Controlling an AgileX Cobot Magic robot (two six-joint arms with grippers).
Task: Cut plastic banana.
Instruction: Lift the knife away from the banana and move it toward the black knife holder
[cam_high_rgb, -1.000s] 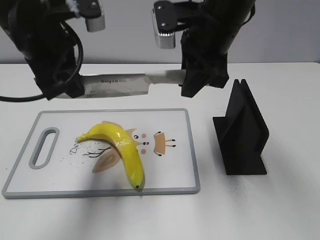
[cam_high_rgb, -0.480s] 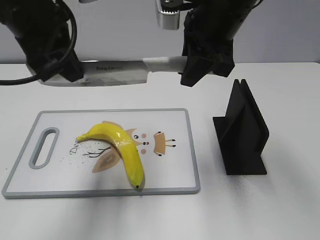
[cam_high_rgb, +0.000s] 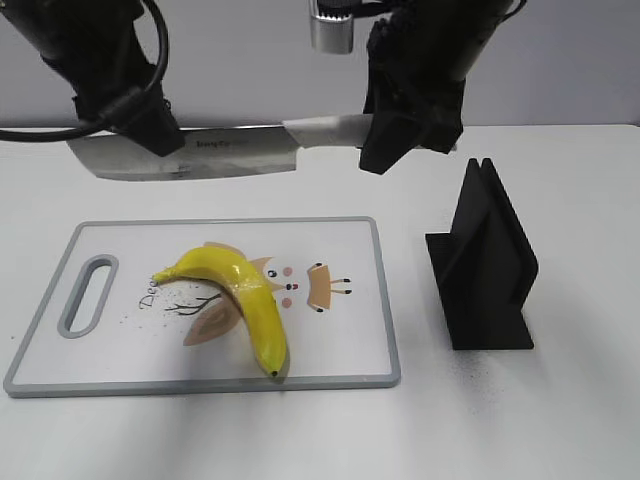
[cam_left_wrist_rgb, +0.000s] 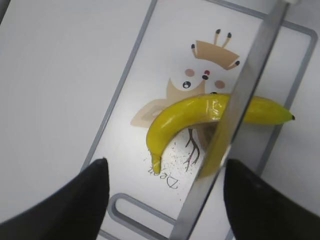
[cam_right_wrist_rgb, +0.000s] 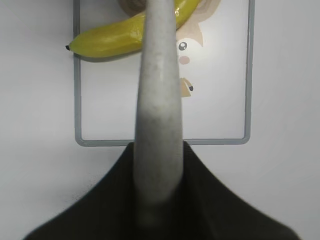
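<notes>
A plastic banana (cam_high_rgb: 243, 300) is seen lying on a white cutting board (cam_high_rgb: 340, 340) with a grey rim, nearest the camera on the white desk (cam_high_rgb: 560, 420). The fruit is curved, its stem toward the board's handle slot (cam_high_rgb: 88, 294) and its dark tip close to the near edge; a printed cartoon figure (cam_high_rgb: 322, 288) is partly covered by it. To the right of the board, a black knife holder (cam_high_rgb: 485, 265) is stood upright on the desk, apart from the board.

Farther back and higher, a knife (cam_high_rgb: 190, 153) is held level above the desk, its broad blade pointing left. Its pale handle (cam_right_wrist_rgb: 156, 115) is clamped by the jaws of the right gripper (cam_high_rgb: 385, 135), closed around it. The left gripper (cam_high_rgb: 135, 110) is positioned over the blade's far end; its 2 dark fingers (cam_left_wrist_rgb: 95, 197) are spread wide on either side of the blade, gripping nothing. In the left wrist view, the blade is seen crossing above the banana.
</notes>
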